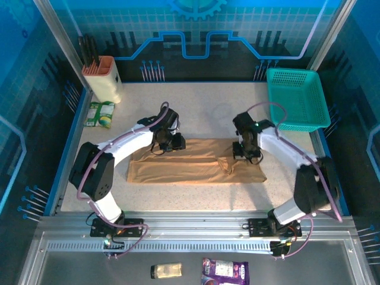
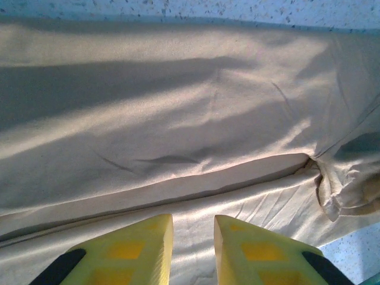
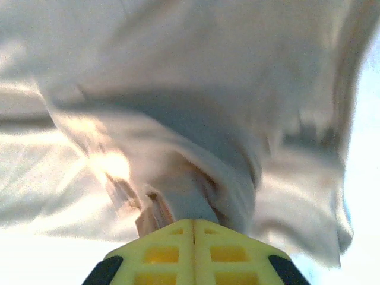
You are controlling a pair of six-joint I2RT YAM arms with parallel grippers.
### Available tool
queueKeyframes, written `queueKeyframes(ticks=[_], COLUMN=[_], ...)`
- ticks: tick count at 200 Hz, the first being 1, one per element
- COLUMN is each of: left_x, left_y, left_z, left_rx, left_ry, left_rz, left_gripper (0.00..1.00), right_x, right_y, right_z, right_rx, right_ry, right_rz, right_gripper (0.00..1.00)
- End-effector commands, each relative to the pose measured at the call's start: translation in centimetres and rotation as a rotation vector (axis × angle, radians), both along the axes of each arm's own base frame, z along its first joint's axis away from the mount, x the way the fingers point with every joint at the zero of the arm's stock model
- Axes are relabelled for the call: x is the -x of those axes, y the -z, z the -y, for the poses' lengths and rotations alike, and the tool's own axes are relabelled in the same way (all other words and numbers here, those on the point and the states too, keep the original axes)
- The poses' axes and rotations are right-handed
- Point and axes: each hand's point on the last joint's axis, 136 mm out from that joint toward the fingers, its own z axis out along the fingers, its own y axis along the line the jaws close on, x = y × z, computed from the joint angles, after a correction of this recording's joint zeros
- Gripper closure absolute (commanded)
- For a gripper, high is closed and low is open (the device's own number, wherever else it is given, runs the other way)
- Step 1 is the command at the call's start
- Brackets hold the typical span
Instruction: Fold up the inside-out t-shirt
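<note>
Bench point(image 1: 208, 107) of speckled white carries the inside-out t-shirt point(image 1: 196, 169), lying as a long tan band folded lengthwise across the middle, between the two arms. A teal mesh basket point(image 1: 297, 98) sits at the far right corner. A knife block point(image 1: 104, 77) stands far left, with a green packet point(image 1: 100, 114) just beside it. The left hand point(image 2: 193, 222) hangs over the shirt's far edge, yellow fingers point(image 2: 136, 243) a narrow gap apart, gripping nothing. The right hand point(image 3: 193, 224) is closed, fingers pressed together above a bunched fold of the shirt.
</note>
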Motion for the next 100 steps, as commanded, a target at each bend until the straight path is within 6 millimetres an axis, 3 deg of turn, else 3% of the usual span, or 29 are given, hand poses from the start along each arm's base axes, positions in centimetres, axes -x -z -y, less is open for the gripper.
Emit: queueKeyframes(ticks=[1, 14, 34, 72, 89, 100], left_x=[-0.3, -0.2, 0.3, 2.0, 3.1, 3.8], left_y=[-0.8, -0.6, -0.6, -1.2, -1.0, -0.7], left_z=[2.4, 3.2, 4.7, 9.0, 11.2, 12.7], left_rx=[0.042, 0.041, 0.041, 0.081, 0.108, 0.129], left_ry=[0.070, 0.096, 0.138, 0.220, 0.251, 0.266], left_rz=[0.010, -0.001, -0.009, -0.023, -0.043, -0.057], left_gripper=[0.75, 0.75, 0.74, 0.74, 0.74, 0.74], right_x=[4.7, 5.2, 4.5, 2.9, 2.3, 2.9], right_y=[0.2, -0.5, -0.8, 0.9, 1.5, 2.8], right_z=[2.5, 3.1, 3.2, 1.3, 1.0, 1.2], right_rx=[0.088, 0.093, 0.062, -0.098, -0.123, -0.122], right_ry=[0.116, 0.159, 0.189, 0.211, 0.214, 0.219], right_rz=[-0.085, -0.058, -0.005, 0.001, -0.001, -0.030], right_gripper=[0.83, 0.72, 0.69, 0.68, 0.62, 0.60])
